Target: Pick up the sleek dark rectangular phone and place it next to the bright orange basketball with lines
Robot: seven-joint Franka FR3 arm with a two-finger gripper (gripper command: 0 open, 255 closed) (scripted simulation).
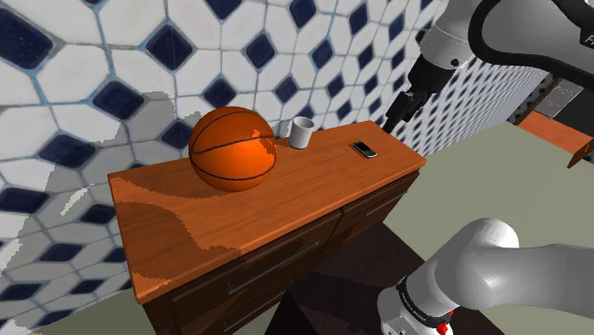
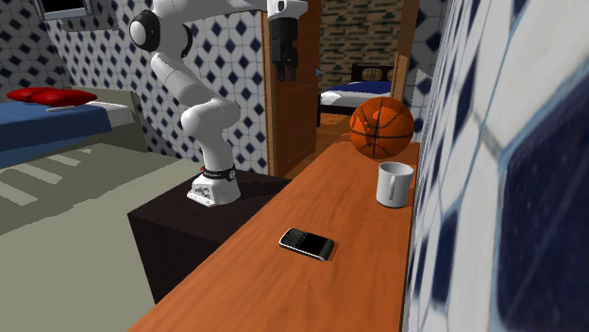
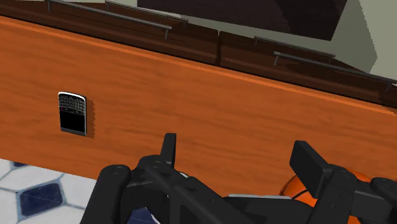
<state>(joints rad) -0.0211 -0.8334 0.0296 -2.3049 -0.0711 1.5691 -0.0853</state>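
Approach, I judge: my black two-finger pincer (image 3: pixel 236 149) hangs open and empty above the orange-brown wooden worktop (image 3: pixel 210 102). The flat black rectangular phone (image 3: pixel 72 113) lies aside, untouched, apart from the orange lined basketball (image 1: pixel 233 147). Next I must centre over the phone and descend.

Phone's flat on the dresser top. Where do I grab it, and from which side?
I'd come straight down from above and close the jaws across the two long edges of the phone, near mid-length. It lies flat on the wooden top, so only its narrow width offers opposing faces; the mug stands well clear.
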